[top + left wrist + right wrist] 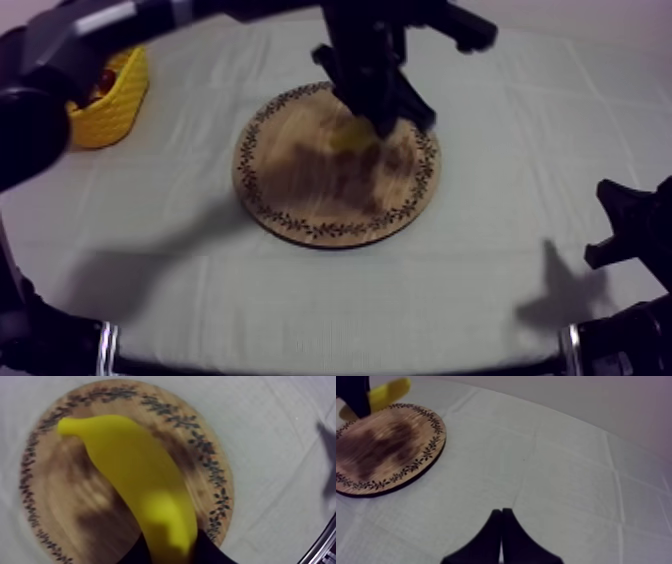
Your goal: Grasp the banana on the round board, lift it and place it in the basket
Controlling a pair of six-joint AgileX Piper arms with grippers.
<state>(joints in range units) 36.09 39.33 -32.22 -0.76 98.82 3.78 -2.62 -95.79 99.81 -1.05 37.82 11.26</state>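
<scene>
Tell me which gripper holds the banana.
The left gripper: it is shut on the banana over the wooden board. The right gripper is shut on nothing, over the cloth.

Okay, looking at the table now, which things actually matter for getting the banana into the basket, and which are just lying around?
For the job: banana, held in the left gripper over the wooden board; yellow basket, where it goes.
Lying about: small red fruit inside the basket; right gripper, shut, idle over the cloth.
</scene>
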